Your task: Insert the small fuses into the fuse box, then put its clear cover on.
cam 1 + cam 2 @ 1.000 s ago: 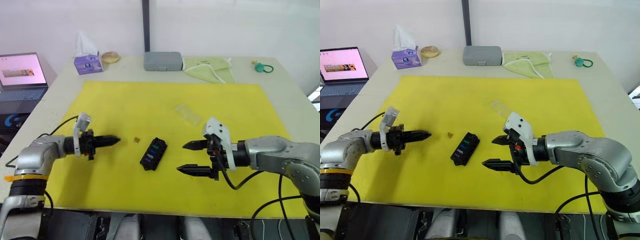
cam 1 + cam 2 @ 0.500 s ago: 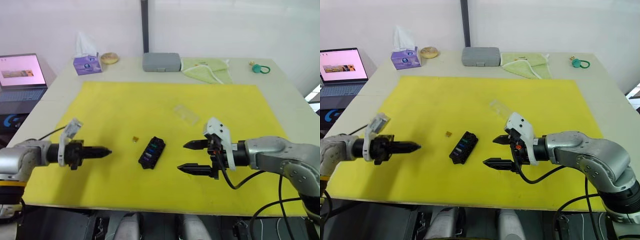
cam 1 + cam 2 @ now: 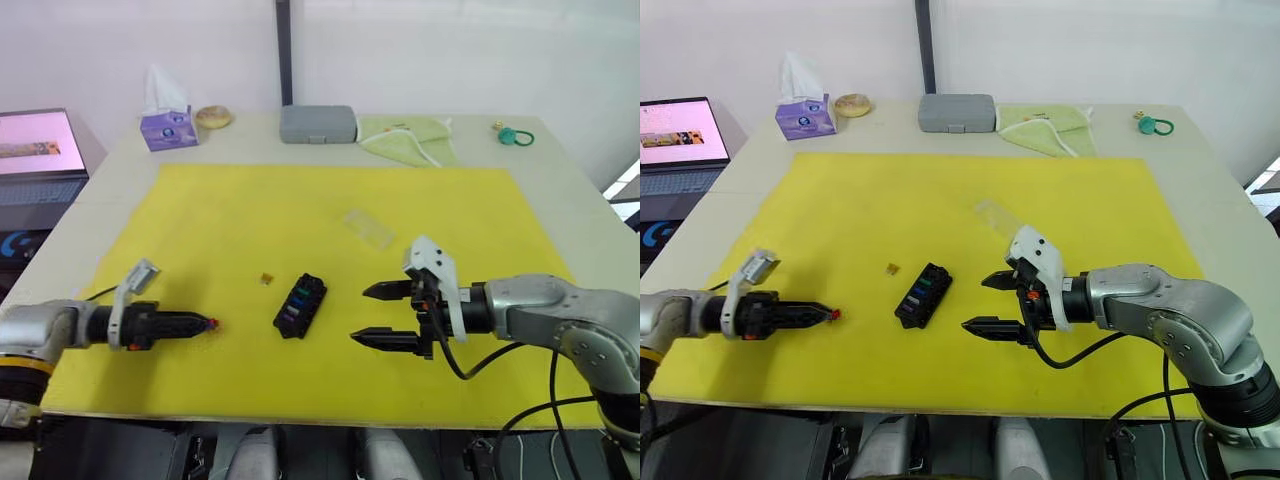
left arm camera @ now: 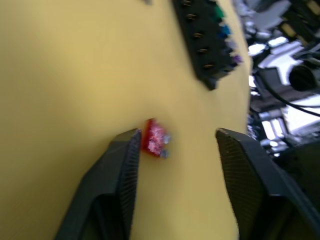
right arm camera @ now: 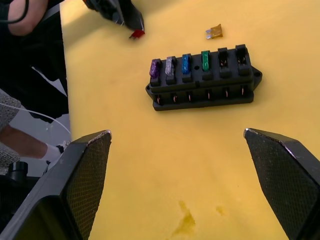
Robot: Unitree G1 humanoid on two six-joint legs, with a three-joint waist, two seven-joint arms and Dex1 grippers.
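Fuse box point(image 5: 202, 79) at frame centre: four fuses seated, two slots vacant; red fuse point(image 4: 154, 138) beside parted left gripper point(image 4: 176, 142); right gripper point(image 3: 375, 313) apart; clear cover point(image 3: 369, 228) unfitted.

My left gripper point(image 3: 205, 324) has pulled back toward the lower left of the frame, away from the fuse box point(image 3: 300, 305), with a red fuse point(image 3: 212, 323) at its fingertips.
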